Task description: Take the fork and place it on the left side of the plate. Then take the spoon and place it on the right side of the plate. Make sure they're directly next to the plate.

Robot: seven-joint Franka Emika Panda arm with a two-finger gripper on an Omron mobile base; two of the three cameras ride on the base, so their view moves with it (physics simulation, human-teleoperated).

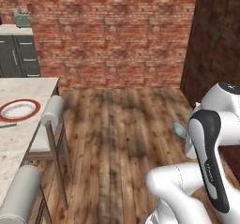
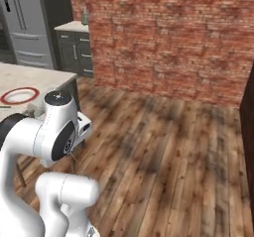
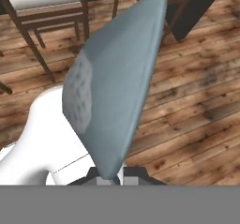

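A pale blue-grey spoon [image 3: 115, 85] fills the hand view, bowl up, with its thin handle running down between the fingertips of my gripper [image 3: 112, 175], which is shut on it. The spoon bowl [image 1: 179, 129] also peeks out from behind my white forearm, over the wooden floor. Far to the left, the red-rimmed plate [image 1: 19, 109] lies on the pale counter [image 1: 14, 143]. The slim dark fork [image 1: 7, 125] lies on the counter just beside the plate's near rim. The plate [image 2: 20, 95] shows again at the left edge of the right base view.
Stools with white cushions [image 1: 52, 109] and dark legs stand along the counter's edge; their frames [image 3: 44, 12] also show past the spoon. Open wooden floor [image 1: 122, 138] stretches to a brick wall [image 1: 112, 31]. A dark panel [image 1: 215, 40] rises on the right.
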